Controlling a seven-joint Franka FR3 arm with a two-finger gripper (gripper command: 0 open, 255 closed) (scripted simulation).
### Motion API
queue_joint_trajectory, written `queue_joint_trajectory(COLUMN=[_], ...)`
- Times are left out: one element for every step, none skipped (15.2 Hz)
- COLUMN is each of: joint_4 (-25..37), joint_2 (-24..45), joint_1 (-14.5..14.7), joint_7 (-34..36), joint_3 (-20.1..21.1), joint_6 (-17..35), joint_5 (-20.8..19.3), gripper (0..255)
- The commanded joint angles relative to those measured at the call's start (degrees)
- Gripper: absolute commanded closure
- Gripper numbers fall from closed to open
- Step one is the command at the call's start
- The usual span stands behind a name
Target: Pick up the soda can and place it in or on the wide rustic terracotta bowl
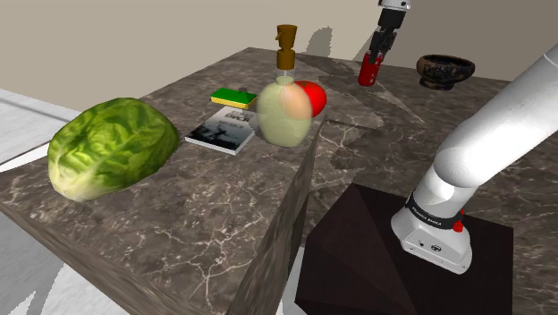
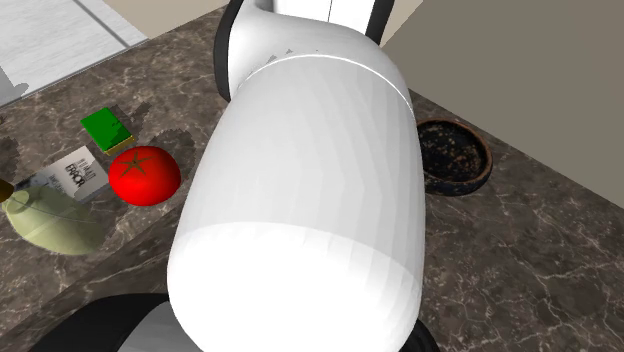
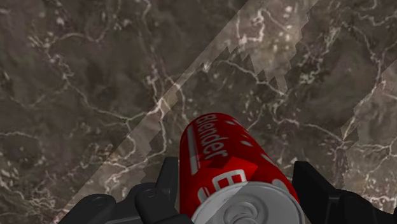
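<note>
A red soda can (image 1: 367, 73) with white lettering sits clasped between the black fingers of my gripper (image 1: 370, 63), near the far edge of the dark marble counter. In the wrist view the can (image 3: 222, 159) lies tilted between the fingers, silver top toward the camera, with the gripper (image 3: 242, 188) shut on it above bare marble. The wide dark-brown bowl (image 1: 444, 70) stands a short way to the shoulder view's right of the can. In the second exterior view the bowl (image 2: 455, 155) shows past my white arm (image 2: 310, 200), which hides the hand and can.
A red tomato (image 1: 312, 96), a pale soap bottle with a brown pump (image 1: 285, 107), a green-and-yellow sponge (image 1: 233, 97) and a book (image 1: 222, 131) cluster mid-counter. A large lettuce (image 1: 109, 148) lies near the front corner. The black stand (image 1: 393, 259) sits below the counter's edge.
</note>
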Motion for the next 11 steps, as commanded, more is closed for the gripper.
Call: queue_joint_trajectory(joint_4=[-0.05, -0.05, -0.06, -0.07, -0.08, -0.05, 0.71, 1.48, 2.28, 3.08, 3.90], joint_2=[0.03, 0.02, 0.02, 0.00, -0.02, 0.03, 0.02, 0.02, 0.06, 0.10, 0.15], joint_1=[0.00, 0.00, 0.00, 0.00, -0.01, 0.00, 0.03, 0.06, 0.10, 0.13, 0.17], joint_7=[0.00, 0.00, 0.00, 0.00, 0.00, -0.01, 0.05, 0.10, 0.14, 0.19, 0.22], joint_3=[0.00, 0.00, 0.00, 0.00, 0.00, -0.01, 0.05, 0.11, 0.16, 0.20, 0.24], joint_6=[-0.02, -0.01, 0.00, -0.01, -0.02, -0.01, -0.78, -1.54, -2.31, -3.07, -3.84], joint_5=[0.00, 0.00, 0.00, -0.01, -0.02, 0.00, 0.02, 0.04, 0.08, 0.12, 0.16], gripper=[255, 255, 255, 255, 255, 255, 255, 255, 255, 255, 255])
